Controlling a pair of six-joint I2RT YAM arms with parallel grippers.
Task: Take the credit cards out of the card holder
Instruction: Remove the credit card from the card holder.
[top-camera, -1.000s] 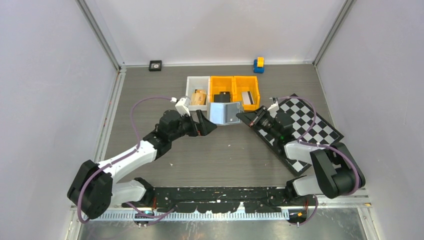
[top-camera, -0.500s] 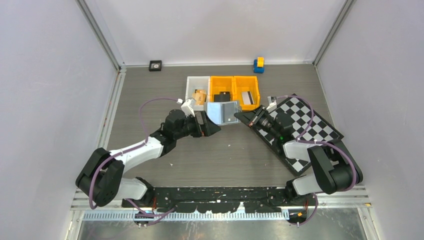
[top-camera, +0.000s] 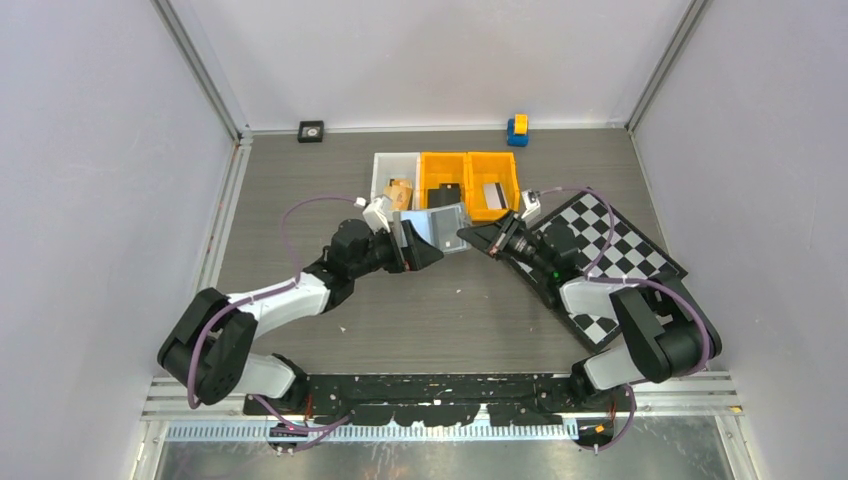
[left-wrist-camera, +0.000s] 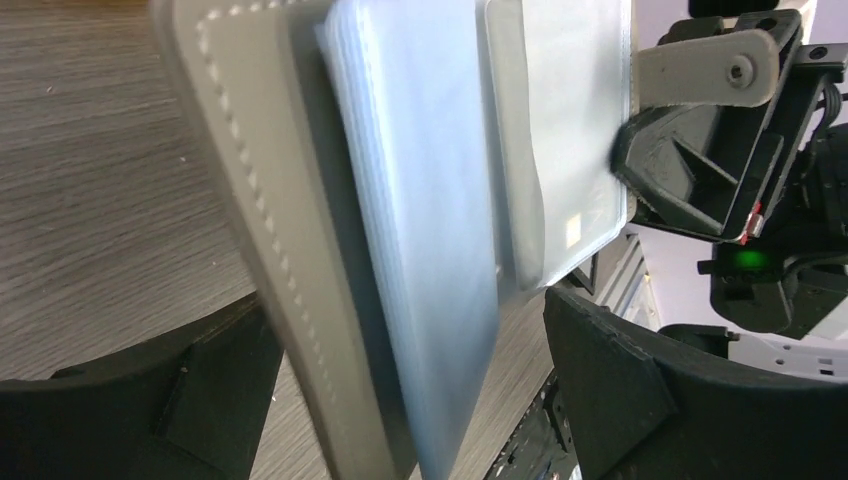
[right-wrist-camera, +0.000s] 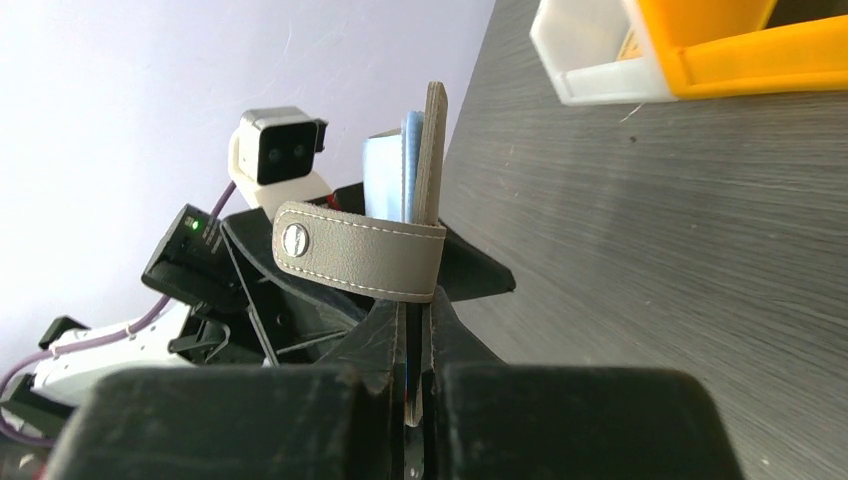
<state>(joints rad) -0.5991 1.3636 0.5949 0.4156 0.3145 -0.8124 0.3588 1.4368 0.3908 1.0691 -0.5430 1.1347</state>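
Even, diffuse white light fills the overhead view: the pale walls (top-camera: 100, 150) are bright, the grey tabletop (top-camera: 440, 310) carries only faint, soft-edged shadows beneath the arms (top-camera: 290, 295), and nothing glares. In the left wrist view the card holder (left-wrist-camera: 300, 250) sits so close to the lens that its stitching and pale pockets smear out of focus, and the black fingers (left-wrist-camera: 620, 400) of the left hand (left-wrist-camera: 410, 400) are dark, nearly featureless masses. The right wrist view is crisper on the grey leather, though the right hand (right-wrist-camera: 415, 400) is blurred in the foreground and the background washes out to bright lilac-white.
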